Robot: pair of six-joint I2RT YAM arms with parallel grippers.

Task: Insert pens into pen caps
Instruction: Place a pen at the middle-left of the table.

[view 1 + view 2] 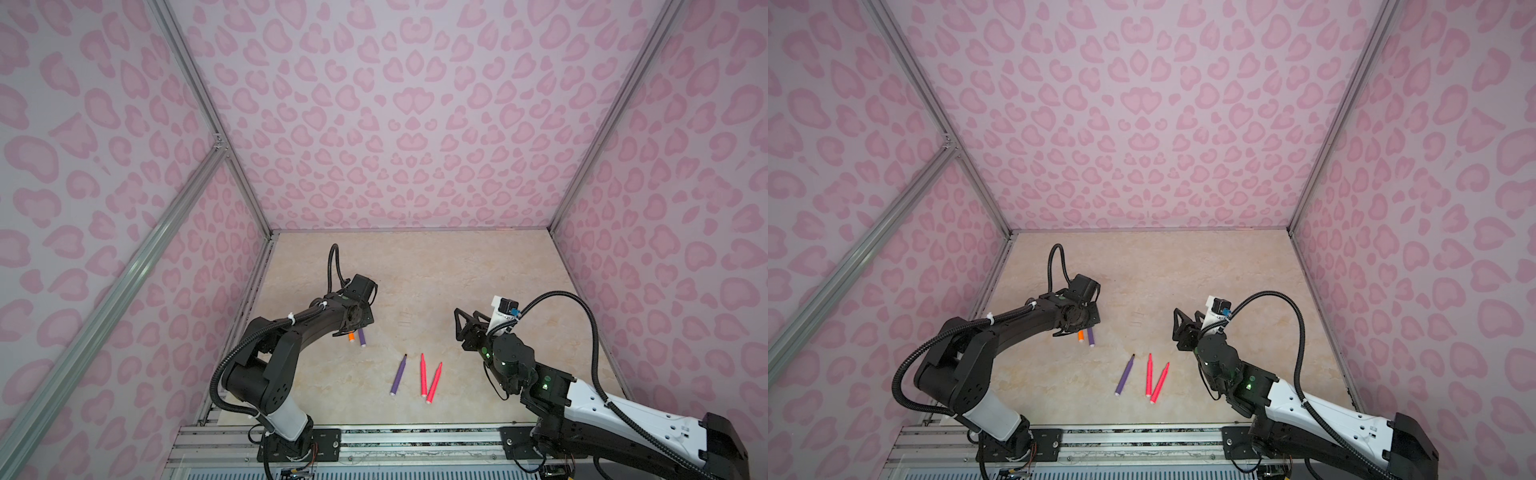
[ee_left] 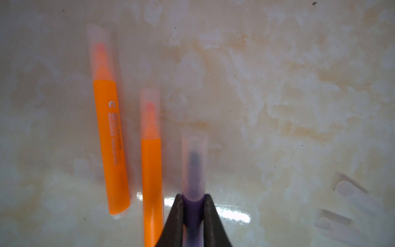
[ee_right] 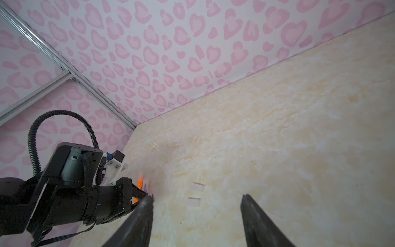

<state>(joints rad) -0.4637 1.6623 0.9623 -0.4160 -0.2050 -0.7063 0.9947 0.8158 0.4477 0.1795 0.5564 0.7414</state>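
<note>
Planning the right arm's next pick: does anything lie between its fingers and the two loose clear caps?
Nothing visible: only bare table lies between the open right gripper and the two clear caps.

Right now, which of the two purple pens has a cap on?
The purple pen held by the left gripper: a clear cap covers its tip. The other purple pen lies free mid-table, its dark tip bare.

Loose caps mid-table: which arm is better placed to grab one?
Likely right. The right gripper is open, empty, facing the loose caps; the left gripper is shut on a capped purple pen.
</note>
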